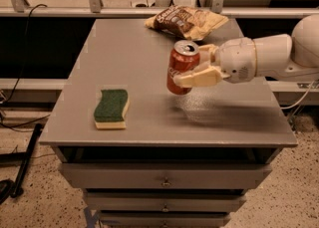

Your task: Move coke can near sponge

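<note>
The coke can [180,66], red-orange with a silver top, is held upright just above the grey table [124,48] near its middle. My gripper [192,67] reaches in from the right on a white arm and is shut on the can, one cream finger [199,78] across its front. The sponge [111,108], dark green on top with a pale yellow base, lies flat near the table's front left. The can is about a can's height to the right of the sponge and a little farther back.
A brown and tan chip bag [187,21] lies at the table's back edge. Drawers [164,177] sit under the tabletop. Black cables and a stand leg [25,162] lie on the floor at left. A railing runs behind the table.
</note>
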Robot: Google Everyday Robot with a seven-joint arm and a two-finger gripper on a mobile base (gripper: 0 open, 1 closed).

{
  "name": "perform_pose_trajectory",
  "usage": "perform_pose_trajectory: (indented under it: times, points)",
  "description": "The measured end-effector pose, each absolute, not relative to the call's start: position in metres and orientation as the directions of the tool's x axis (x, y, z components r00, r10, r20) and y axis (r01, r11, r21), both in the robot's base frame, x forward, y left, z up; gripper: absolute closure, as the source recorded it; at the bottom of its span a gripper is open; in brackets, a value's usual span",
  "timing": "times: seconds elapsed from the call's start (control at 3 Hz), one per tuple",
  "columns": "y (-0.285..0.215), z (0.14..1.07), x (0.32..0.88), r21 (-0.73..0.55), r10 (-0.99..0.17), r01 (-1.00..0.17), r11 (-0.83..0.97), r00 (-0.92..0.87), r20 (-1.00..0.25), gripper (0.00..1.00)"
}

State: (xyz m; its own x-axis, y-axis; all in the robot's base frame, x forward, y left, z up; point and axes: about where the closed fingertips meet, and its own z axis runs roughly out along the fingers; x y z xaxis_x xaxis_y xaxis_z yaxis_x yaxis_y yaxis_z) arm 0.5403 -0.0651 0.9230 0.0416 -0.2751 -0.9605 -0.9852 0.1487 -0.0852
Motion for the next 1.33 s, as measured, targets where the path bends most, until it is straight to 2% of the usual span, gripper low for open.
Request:
perform_pose_trajectory:
  times: [0.67, 1.0, 1.33]
  points:
    - [-0.013, 0.891, 0.533, -0.085, -0.298, -0.995, 0.049, 0.067, -0.952, 1.00]
    - [0.003, 0.882, 0.530, -0.075, -0.303, -0.997, 0.014, 0.067, -0.951, 0.81]
    - [0.021, 0.881, 0.526, -0.066, -0.288, -0.998, -0.015, 0.068, -0.955, 0.50]
